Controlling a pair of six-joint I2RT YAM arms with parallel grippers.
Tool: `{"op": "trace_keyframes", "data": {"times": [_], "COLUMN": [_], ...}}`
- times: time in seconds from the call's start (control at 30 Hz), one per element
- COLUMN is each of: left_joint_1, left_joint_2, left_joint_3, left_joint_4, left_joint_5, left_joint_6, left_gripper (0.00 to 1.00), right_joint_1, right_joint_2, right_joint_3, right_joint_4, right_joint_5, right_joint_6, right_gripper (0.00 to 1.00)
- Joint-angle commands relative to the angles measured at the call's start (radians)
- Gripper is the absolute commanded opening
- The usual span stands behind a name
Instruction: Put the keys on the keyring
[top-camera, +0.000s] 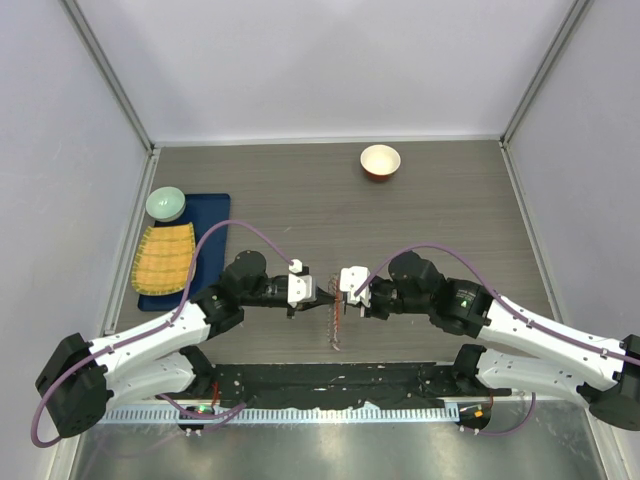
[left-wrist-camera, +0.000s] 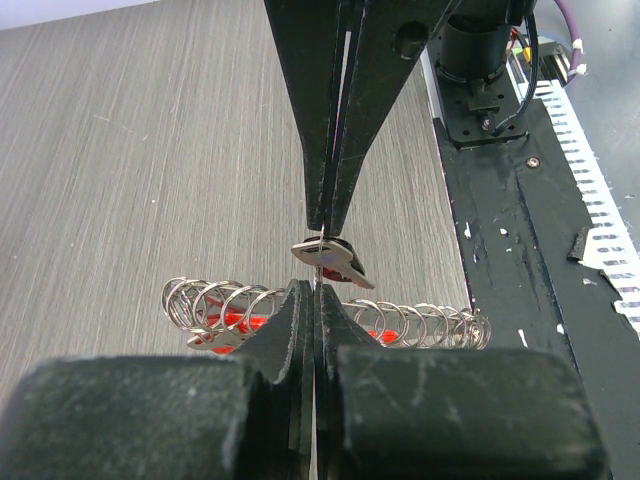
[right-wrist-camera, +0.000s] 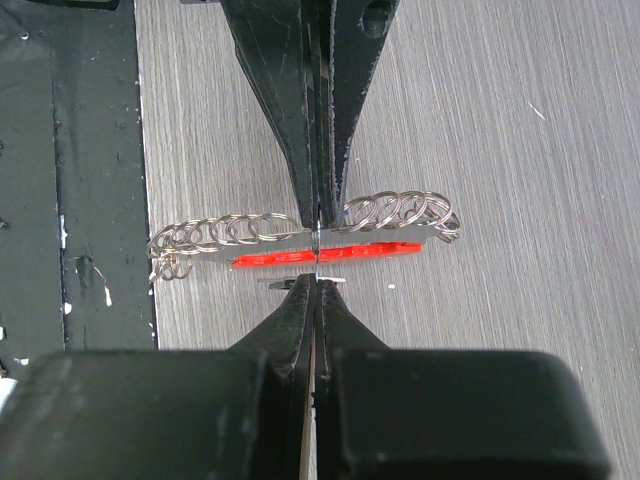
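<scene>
The keyring (right-wrist-camera: 325, 253), a red bar joined to a chain of silvery rings (left-wrist-camera: 210, 300), shows just below both grippers, near the table's front edge (top-camera: 334, 328). My left gripper (left-wrist-camera: 316, 287) and right gripper (right-wrist-camera: 316, 281) meet tip to tip above it, both shut. A thin metal ring (right-wrist-camera: 316, 250), seen edge-on, spans the short gap and is pinched in both. One of the keys (left-wrist-camera: 332, 259), silvery with a dark and red part, sits at the right gripper's tips (left-wrist-camera: 324, 228). I cannot tell whether that ring joins the chain. In the top view the left gripper (top-camera: 322, 300) faces the right gripper (top-camera: 345, 300).
A red-rimmed white bowl (top-camera: 380, 160) stands at the back. On the left a blue tray (top-camera: 212, 215) carries a green bowl (top-camera: 166, 203) and a yellow mat (top-camera: 165, 258). A black strip (top-camera: 330, 380) runs along the near edge, close in front of the keyring.
</scene>
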Motion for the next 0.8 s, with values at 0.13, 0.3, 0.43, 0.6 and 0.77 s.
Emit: {"op": "trace_keyframes", "data": {"times": [0.13, 0.3, 0.43, 0.6, 0.77], "left_joint_1": [-0.001, -0.001, -0.001, -0.001, -0.001], "left_joint_2": [-0.007, -0.008, -0.008, -0.007, -0.005], "left_joint_3": [0.049, 0.048, 0.047, 0.047, 0.047], "left_joint_4": [0.047, 0.048, 0.050, 0.051, 0.051], "left_joint_5": [-0.003, 0.000, 0.003, 0.004, 0.007], "left_joint_6": [0.003, 0.001, -0.001, -0.002, -0.004], "left_gripper": [0.00, 0.00, 0.00, 0.00, 0.00], "right_joint_1": [0.006, 0.006, 0.006, 0.006, 0.006], "right_joint_2": [0.005, 0.015, 0.017, 0.018, 0.018], "right_joint_3": [0.011, 0.014, 0.014, 0.014, 0.014], "right_joint_4": [0.023, 0.022, 0.020, 0.022, 0.023], "right_joint_5": [0.009, 0.011, 0.011, 0.008, 0.006], "right_joint_6": [0.002, 0.001, 0.002, 0.001, 0.002], "right_gripper": [0.01, 0.01, 0.01, 0.01, 0.01]}}
